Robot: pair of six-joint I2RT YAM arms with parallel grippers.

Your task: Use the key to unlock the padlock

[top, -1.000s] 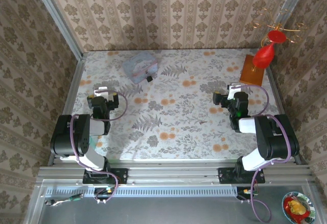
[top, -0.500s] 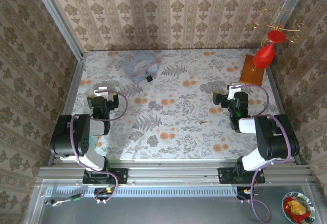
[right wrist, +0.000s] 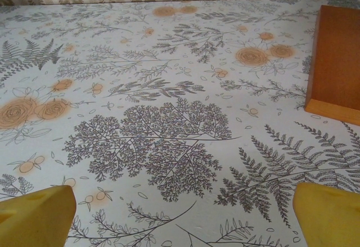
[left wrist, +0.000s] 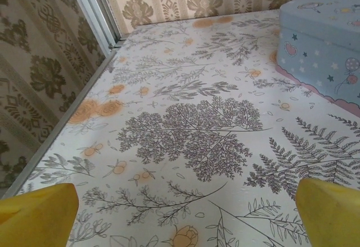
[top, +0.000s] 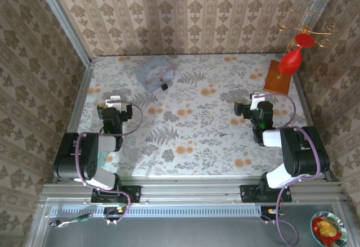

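Padlock point(top: 165, 86) sits toward the far side of the surface point(top: 191, 123), touching the near right corner of the pale blue tin point(top: 153, 72). From my left jaws it lies ahead and off to the right. From my right jaws it is well apart, far over to the left, so I judge my left arm point(top: 84, 157) the nearer one for the reach. Both pairs of jaws stand spread wide and hold nothing, with the yellow fingertips point(left wrist: 39, 213) apart over bare surface. Which way the shackle points is too small to tell.
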